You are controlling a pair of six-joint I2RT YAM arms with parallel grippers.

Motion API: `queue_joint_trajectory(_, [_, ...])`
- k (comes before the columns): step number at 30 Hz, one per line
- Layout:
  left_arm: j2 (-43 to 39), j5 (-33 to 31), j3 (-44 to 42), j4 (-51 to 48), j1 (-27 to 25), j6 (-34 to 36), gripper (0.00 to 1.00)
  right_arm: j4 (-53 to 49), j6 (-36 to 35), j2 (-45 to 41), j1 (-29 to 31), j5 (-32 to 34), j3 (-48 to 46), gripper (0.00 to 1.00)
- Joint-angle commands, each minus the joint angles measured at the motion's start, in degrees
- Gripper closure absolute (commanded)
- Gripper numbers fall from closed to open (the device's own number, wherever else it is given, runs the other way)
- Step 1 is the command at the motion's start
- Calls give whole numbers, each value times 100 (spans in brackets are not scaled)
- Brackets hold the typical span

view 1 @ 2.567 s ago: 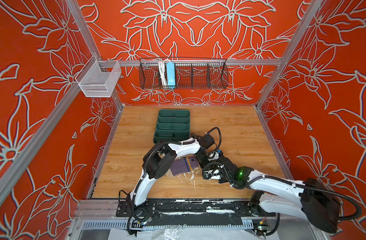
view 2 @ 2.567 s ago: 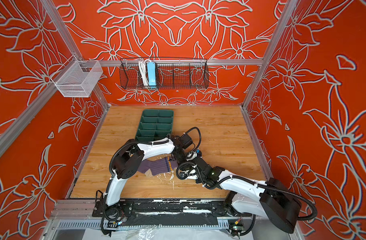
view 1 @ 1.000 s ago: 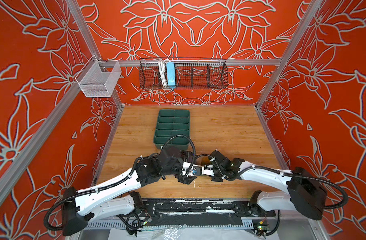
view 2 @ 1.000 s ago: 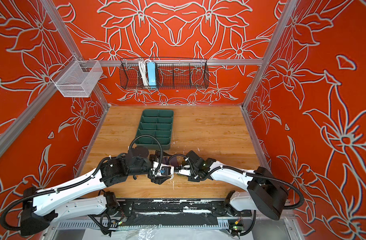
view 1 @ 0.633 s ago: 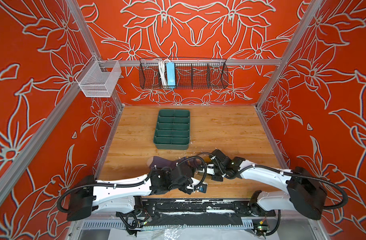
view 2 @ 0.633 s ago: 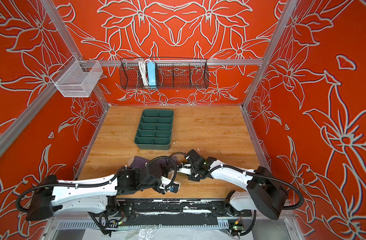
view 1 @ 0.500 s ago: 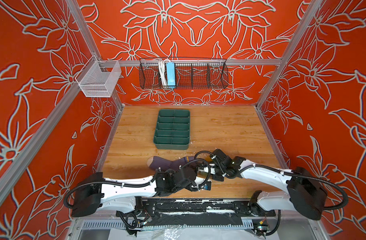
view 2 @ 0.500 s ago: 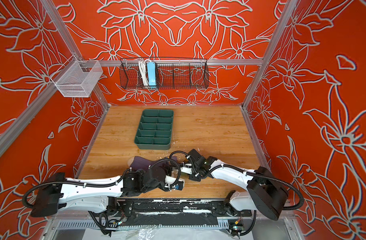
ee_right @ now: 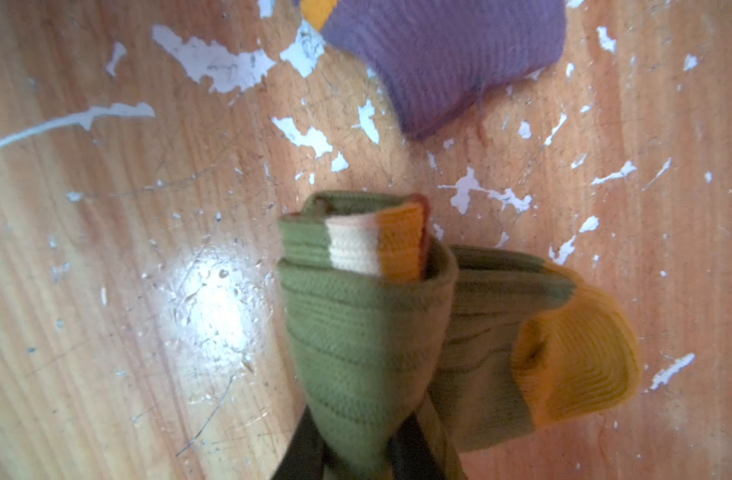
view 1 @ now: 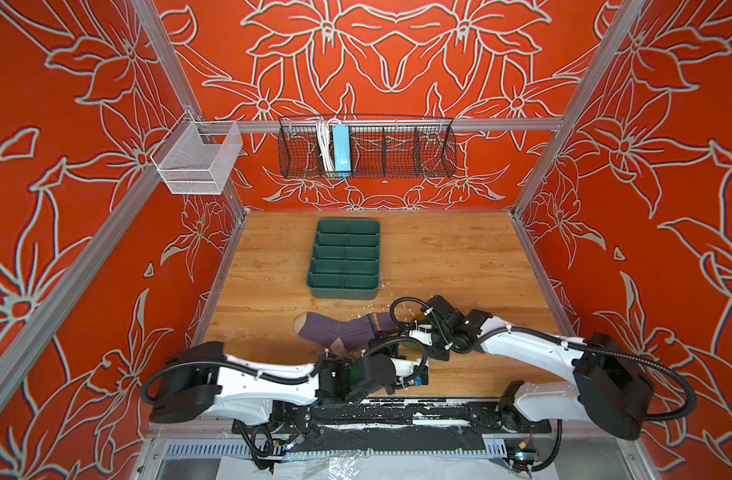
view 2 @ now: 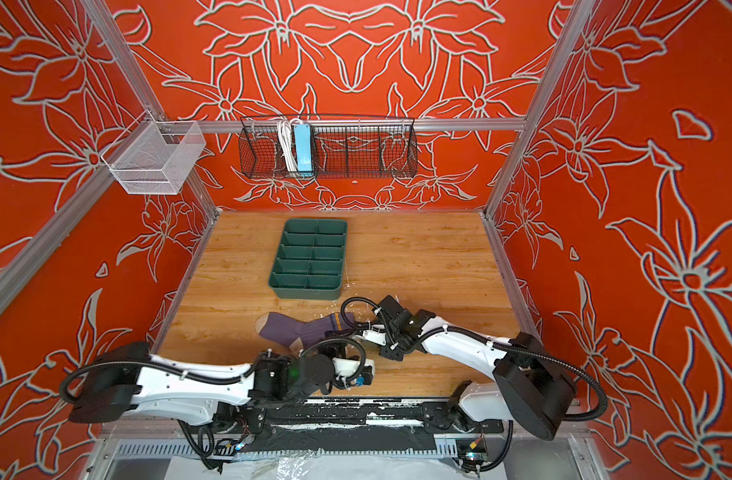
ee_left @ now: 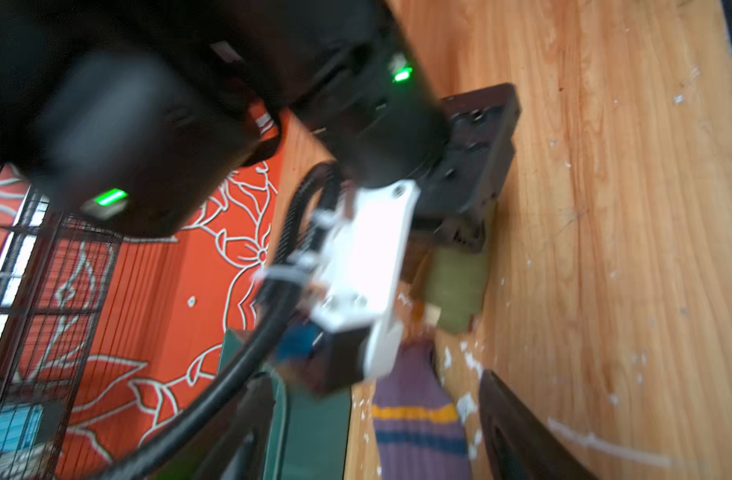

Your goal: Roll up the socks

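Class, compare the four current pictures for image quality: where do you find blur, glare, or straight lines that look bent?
Left wrist view: heavy blur, the purple sock is smeared, and the wood grain of the table looks bowed. Right wrist view: a white glare patch on the table beside the green sock, whose yellow toe is soft-edged. In both top views: sharp and evenly lit.

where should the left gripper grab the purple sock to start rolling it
Probably the beige toe of the purple sock, pinched from above. The sock lies flat with that end free at the left in both top views, while its striped cuff sits close to the right gripper, which is shut on the olive sock.
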Motion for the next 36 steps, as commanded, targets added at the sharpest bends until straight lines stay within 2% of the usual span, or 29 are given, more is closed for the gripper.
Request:
queue_joint_trajectory(1, [-641, 512, 67, -907, 28, 257, 22, -566, -67, 234, -10, -483, -136, 100])
queue_joint_trajectory(3, [-728, 549, 86, -1102, -62, 604, 22, -677, -49, 374, -92, -636, 5, 100])
queue_joint_trajectory(7, [-418, 387, 8, -737, -221, 998, 23, -1019, -11, 818, -270, -955, 443, 100])
queue_joint_trajectory(10, [-8, 368, 19, -486, -370, 765, 25, -1288, -38, 1115, -318, -1099, 652, 100])
queue_joint_trajectory(18, [1730, -307, 208, 660, -490, -108, 28, -1512, -168, 1311, -528, -1424, 885, 100])
queue_joint_trajectory(21, [2231, -560, 251, 1257, -301, -149, 28, -1786, -362, 1433, -547, -1571, 1049, 100])
queue_joint_trajectory(24, [2538, -744, 454, 1322, 108, -373, 29, -1677, -469, 1272, -547, -1591, 907, 100])
queue_joint_trajectory(28, [2714, -507, 573, 1312, 465, -548, 28, -1509, -514, 922, -547, -1790, 675, 100])
queue_joint_trajectory(36, [3429, -372, 869, 1684, 548, -456, 28, -1482, -571, 731, -551, -1996, 649, 100])
